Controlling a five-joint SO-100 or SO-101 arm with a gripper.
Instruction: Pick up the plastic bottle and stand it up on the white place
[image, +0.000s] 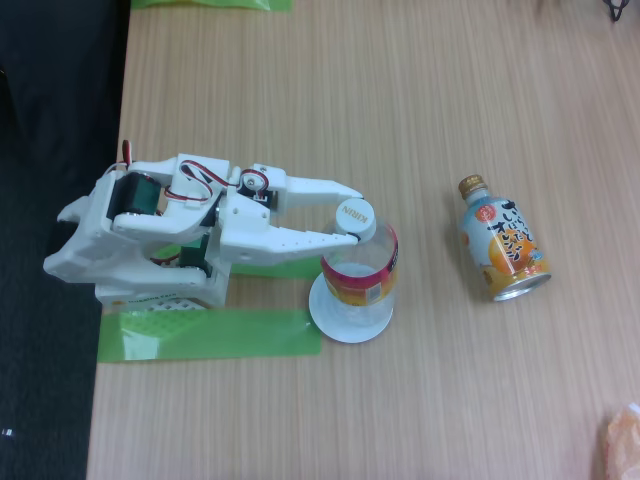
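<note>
Currently the clear ribbed plastic bottle with white screw cap and pink-red-yellow label band (362, 262) is seen upright on the small round white plate (345, 322), long axis pointing roughly at the camera in the fixed view, base inside the plate rim. It is at the tip of the white two-finger gripper (358, 218), which reaches in from the left of the view; the arm base is seated on green tape strips (205, 335) at the wooden table (400, 90) edge. The gripper is judged to be opening around the bottle neck just under the cap: one finger is passed behind the cap, the other lies against the near side, little gap visible. Placement looks essentially done; the release is what remains, and it should be opened wide enough to clear the cap without tipping the bottle. An orange-and-pale-blue metal bottle-can with gold cap (503, 252) is left lying on its side well apart to the right, untouched.
</note>
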